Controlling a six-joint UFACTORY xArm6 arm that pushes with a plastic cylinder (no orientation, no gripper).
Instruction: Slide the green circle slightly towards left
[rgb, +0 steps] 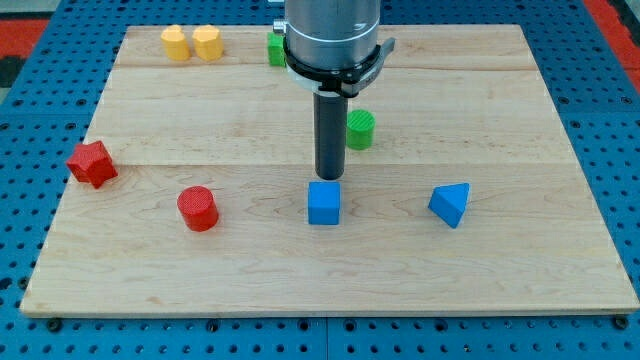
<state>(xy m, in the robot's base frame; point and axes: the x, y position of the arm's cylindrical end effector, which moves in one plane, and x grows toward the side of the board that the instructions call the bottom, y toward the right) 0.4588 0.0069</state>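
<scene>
Camera view, my tip (329, 177) just above the blue cube (323, 203), green circle (360, 130) at the rod's right, partly hidden, tool a bare rod, holding nothing, wooden worktop (500, 260).

A wide, pale grey metal cylinder is showing at the view's top, ringed near its base by a black band with a small black bracket jutting out on the view's right. Below it, a straight dark rod is narrowing the arm sharply, smooth and unmarked, ending in my tip (329, 178).
</scene>
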